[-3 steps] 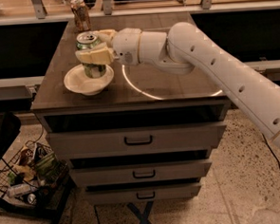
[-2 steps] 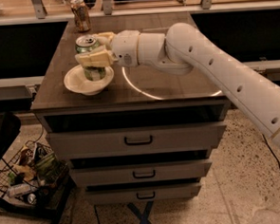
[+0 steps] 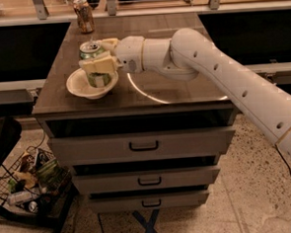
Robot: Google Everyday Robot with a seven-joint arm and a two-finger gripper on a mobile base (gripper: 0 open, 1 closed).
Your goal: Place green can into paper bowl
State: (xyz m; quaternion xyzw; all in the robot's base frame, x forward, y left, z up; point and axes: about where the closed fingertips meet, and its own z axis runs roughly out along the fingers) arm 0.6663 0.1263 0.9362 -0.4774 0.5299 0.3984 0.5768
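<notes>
The green can (image 3: 89,50) stands upright with its base inside the cream-white paper bowl (image 3: 77,88), at the left front of the dark table top. My gripper (image 3: 98,67) reaches in from the right and is shut on the green can, its pale fingers (image 3: 101,65) wrapped around the can's middle. The silver top of the can shows above the fingers. The fingers hide part of the label. I cannot tell whether the can's base rests on the bowl's floor.
An orange-brown can (image 3: 83,15) stands at the table's back left edge. The table (image 3: 183,94) is a drawer cabinet with three drawers. A wire basket of clutter (image 3: 28,182) sits on the floor at the left. My white arm spans the right half of the table.
My gripper has come down a little with the green can, so the can sits lower in the bowl. The bowl has not moved.
</notes>
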